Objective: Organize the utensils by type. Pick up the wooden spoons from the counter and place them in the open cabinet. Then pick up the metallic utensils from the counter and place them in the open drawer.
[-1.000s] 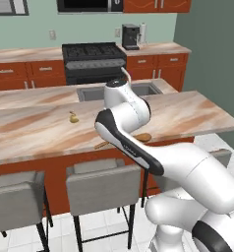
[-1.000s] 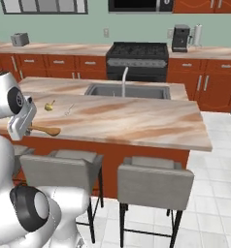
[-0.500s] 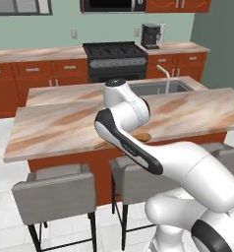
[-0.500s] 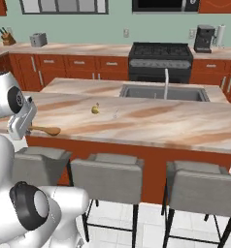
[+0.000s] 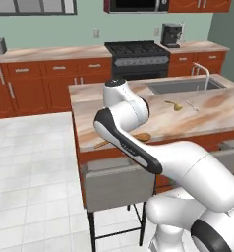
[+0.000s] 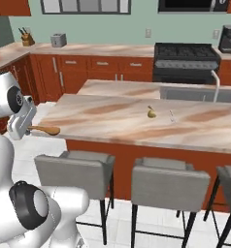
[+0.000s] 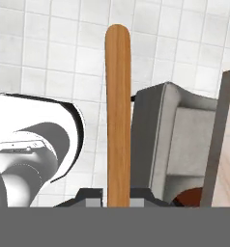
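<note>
Gripper clamped on large wooden spoon, held off the counter edge w/ long axis roughly level, crosswise to the fingers.

Left base cam: behind arm, looks fwd & down over counter. Right base cam: same counter from other side, stools near. Hand cam: close, looks down at floor & stool.
</note>
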Robot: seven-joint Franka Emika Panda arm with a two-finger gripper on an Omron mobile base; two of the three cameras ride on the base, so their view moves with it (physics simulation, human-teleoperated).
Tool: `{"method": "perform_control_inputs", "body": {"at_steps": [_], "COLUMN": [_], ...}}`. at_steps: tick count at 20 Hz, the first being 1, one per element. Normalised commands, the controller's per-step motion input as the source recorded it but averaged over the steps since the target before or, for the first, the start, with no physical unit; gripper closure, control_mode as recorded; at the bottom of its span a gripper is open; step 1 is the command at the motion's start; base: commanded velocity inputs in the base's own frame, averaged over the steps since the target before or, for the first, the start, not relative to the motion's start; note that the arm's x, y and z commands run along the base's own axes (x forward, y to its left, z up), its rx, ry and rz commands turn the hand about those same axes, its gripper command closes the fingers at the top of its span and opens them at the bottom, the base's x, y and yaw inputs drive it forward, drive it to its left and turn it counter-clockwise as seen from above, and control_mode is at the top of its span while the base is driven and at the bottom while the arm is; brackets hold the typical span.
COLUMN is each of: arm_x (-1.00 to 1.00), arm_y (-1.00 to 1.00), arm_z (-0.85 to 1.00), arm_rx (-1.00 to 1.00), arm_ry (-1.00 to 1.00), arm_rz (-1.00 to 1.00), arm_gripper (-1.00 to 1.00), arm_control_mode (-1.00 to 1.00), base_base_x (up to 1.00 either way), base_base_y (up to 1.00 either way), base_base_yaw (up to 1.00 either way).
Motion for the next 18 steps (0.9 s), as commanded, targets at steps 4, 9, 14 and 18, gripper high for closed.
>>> {"method": "perform_control_inputs", "body": {"at_steps": [4, 9, 14, 18], "arm_x": [0.00, 0.00, 0.00, 0.00], "arm_y": [0.00, 0.00, 0.00, 0.00], "arm_z": [0.00, 0.00, 0.00, 0.00], "arm_rx": [0.00, 0.00, 0.00, 0.00], "arm_ry": [0.00, 0.00, 0.00, 0.00], "arm_rz": [0.00, 0.00, 0.00, 0.00], "arm_gripper": [1.00, 1.00, 1.00, 1.00], "arm_control_mode": [1.00, 1.00, 1.00, 1.00], "base_base_x": [0.01, 0.08, 0.23, 0.44], "base_base_y": [0.97, 0.93, 0.92, 0.64], "base_base_yaw": [0.00, 0.00, 0.00, -0.14]}}
